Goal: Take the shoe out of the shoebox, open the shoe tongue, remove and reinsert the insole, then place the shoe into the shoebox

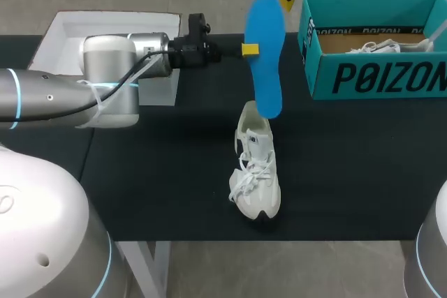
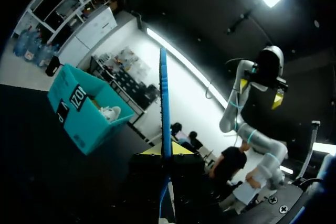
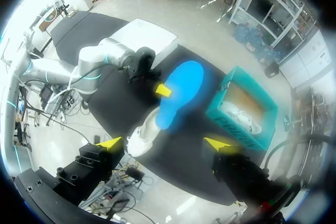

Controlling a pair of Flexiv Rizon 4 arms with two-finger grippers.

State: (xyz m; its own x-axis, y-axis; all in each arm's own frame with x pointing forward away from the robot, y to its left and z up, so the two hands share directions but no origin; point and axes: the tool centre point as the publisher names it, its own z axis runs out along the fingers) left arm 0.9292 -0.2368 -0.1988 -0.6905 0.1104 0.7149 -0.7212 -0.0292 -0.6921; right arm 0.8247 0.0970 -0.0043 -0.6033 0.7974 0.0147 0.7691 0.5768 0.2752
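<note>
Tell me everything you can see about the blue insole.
The blue insole is a thin, flat, foot-shaped piece, foam by its look, plain bright blue. It is out of the white shoe, held roughly upright in the air, its lower end over the shoe's opening; contact there cannot be told. The left end effector pinches it at mid-length, one finger on each face.

Matt table [image 1: 349, 172], cloth shoe [image 1: 256, 172], smooth blue insole [image 1: 266, 47].

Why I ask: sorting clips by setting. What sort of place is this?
Likely a robot test bench: the left gripper holds a blue insole over a white shoe, near a teal shoebox.
</note>
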